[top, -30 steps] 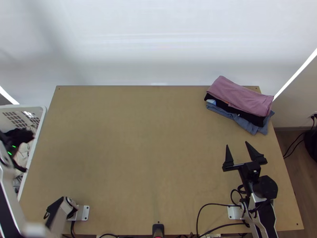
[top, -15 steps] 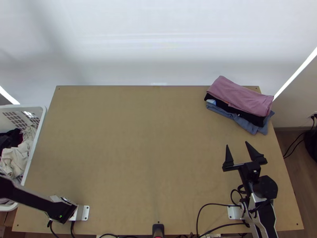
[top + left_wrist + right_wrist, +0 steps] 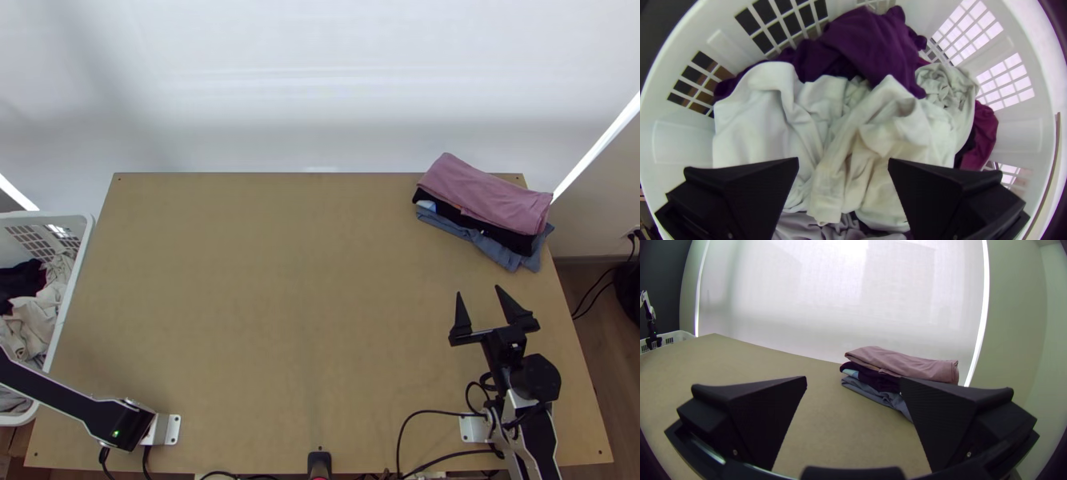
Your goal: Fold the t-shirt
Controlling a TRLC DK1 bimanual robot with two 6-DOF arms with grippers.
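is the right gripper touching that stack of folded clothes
Apart. In the top view, a strip of bare table lies between the right gripper and the stack of folded clothes.

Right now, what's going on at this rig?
The left end effector is open over bunched laundry in the white basket. The right end effector is open on its own side of the table, near a folded stack, pink on top. Neither holds cloth, so no folding is under way.
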